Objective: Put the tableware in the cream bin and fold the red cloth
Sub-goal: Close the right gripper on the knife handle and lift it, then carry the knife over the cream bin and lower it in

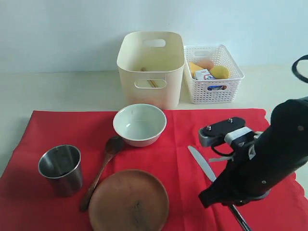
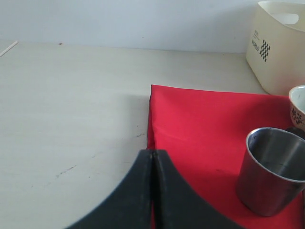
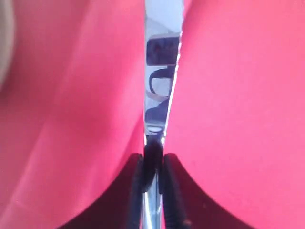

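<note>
Tableware lies spread on the red cloth (image 1: 183,144), which lies flat over the near part of the pale table (image 1: 62,91). The white-green bowl (image 1: 139,124) stands upright at the far middle of the cloth, just in front of the cream bin (image 1: 150,91). The steel cup (image 1: 60,168) stands upright near the cloth's left edge. The dark wooden spoon (image 1: 98,175) lies between cup and bowl, its scoop just beside the bowl and its handle running toward the near edge, close along the left rim of the round brown plate (image 1: 129,199). The plate sits at the near middle.

The right gripper (image 3: 153,164) is clamped on a table knife (image 1: 202,163). The wrist view shows both pads pinching the metal where blade meets handle, and the blade points away over the red fabric. In the exterior view the knife lies right of the plate, blade tip toward the far left, with the dark arm covering much of it.

The left gripper (image 2: 153,160) has its fingers pressed together with nothing between them. It hangs above the cloth's left edge, with the cup near it.

The cream bin stands beyond the cloth's far edge. Something thin and wood-coloured shows inside, too small to name. The white lattice basket (image 1: 214,91) stands just right of it, holding yellow and orange items and a small carton (image 1: 204,74).
</note>
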Tool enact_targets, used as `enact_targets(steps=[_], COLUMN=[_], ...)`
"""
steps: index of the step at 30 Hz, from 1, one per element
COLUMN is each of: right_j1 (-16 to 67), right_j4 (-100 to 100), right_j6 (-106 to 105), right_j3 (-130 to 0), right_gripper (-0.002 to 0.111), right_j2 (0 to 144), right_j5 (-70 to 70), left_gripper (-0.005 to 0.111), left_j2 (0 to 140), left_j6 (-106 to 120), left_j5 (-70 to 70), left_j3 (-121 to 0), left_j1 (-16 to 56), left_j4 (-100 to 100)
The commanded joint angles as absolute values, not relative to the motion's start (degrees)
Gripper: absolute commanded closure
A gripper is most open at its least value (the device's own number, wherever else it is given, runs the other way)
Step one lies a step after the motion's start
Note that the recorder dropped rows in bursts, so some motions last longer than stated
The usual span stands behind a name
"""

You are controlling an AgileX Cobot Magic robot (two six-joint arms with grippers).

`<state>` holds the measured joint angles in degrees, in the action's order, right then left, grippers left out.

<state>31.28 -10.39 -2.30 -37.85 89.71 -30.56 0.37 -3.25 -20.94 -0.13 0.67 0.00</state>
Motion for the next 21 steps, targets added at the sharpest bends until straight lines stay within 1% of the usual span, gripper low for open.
enact_targets(steps=[1, 5, 9, 15, 21], right_j1=[31.33, 31.33, 31.20, 30.89, 26.86], right_j4=[-10.04, -10.04, -10.04, -9.91, -10.02], right_j6=[-3.34, -3.64, -4.66, -5.63, -6.18], right_j3=[-38.78, -42.30, -47.71, -56.90, -65.31], right_gripper=[0.108, 0.108, 0.108, 0.108, 0.108], right_j2=[83.25, 78.97, 77.86, 79.25, 84.32], right_j5=[-30.43, -30.07, -28.96, -21.55, -14.15], left_gripper=[0.107, 0.107, 0.107, 0.107, 0.107], left_j2=[0.00, 0.00, 0.00, 0.00, 0.00], left_j6=[-3.49, -3.49, -3.49, -3.49, -3.49], left_j5=[-20.30, -20.30, -20.30, -20.30, -20.30], left_j3=[0.00, 0.00, 0.00, 0.00, 0.00], left_j1=[0.62, 0.62, 0.62, 0.62, 0.62], left_j4=[-0.36, -0.36, -0.36, -0.36, -0.36])
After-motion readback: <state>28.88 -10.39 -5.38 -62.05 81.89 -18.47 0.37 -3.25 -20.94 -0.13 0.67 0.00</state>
